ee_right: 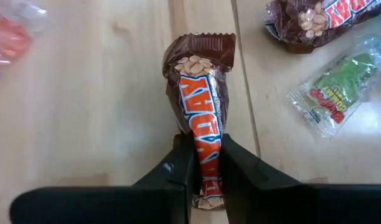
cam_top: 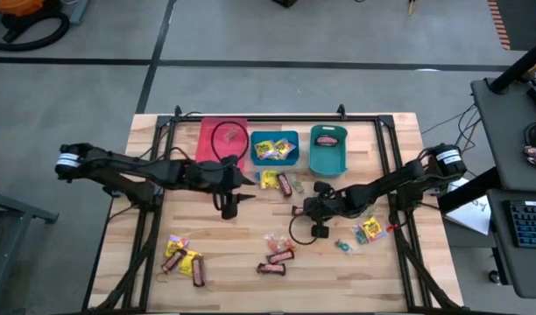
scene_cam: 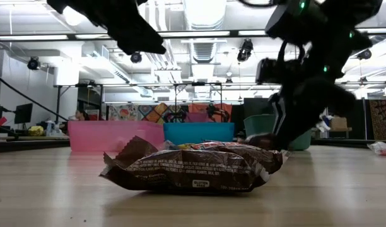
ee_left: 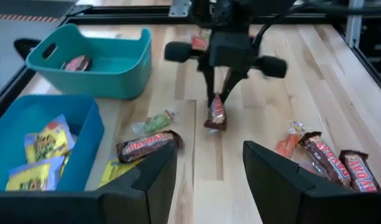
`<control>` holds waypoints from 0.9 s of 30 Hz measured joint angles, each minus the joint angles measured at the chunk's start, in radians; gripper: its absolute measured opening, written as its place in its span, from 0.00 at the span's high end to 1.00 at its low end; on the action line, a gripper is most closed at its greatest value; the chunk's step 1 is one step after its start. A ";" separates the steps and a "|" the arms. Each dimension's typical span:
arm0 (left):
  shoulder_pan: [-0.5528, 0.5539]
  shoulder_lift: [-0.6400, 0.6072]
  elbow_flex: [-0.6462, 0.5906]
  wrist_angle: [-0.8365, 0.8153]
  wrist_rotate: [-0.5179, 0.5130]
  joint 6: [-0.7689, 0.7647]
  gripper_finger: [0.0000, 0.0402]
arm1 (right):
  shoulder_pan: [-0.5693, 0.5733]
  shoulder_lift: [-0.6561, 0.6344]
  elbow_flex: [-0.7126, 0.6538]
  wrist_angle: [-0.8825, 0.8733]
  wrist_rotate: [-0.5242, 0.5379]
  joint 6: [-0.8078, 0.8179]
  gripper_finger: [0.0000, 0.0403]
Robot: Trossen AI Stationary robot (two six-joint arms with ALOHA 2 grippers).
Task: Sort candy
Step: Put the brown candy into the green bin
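Right wrist view: glossy crinkled candy bar [ee_right: 202, 118] between jaws.

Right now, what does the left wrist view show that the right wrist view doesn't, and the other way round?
Only the left wrist view shows the teal plastic bin with one dark bar inside, the blue plastic bin holding yellow square packets, and the left gripper, open and empty. Only the right wrist view shows, close up, the wrapper's orange lettering and peanut picture. Both show the right gripper shut on the brown PayDay bar, plus a green clear-wrapped sweet on the wooden table.
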 joint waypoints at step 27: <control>0.000 -0.034 -0.034 -0.005 -0.096 -0.061 0.58 | -0.622 -0.291 0.229 -0.556 -0.078 -0.507 0.88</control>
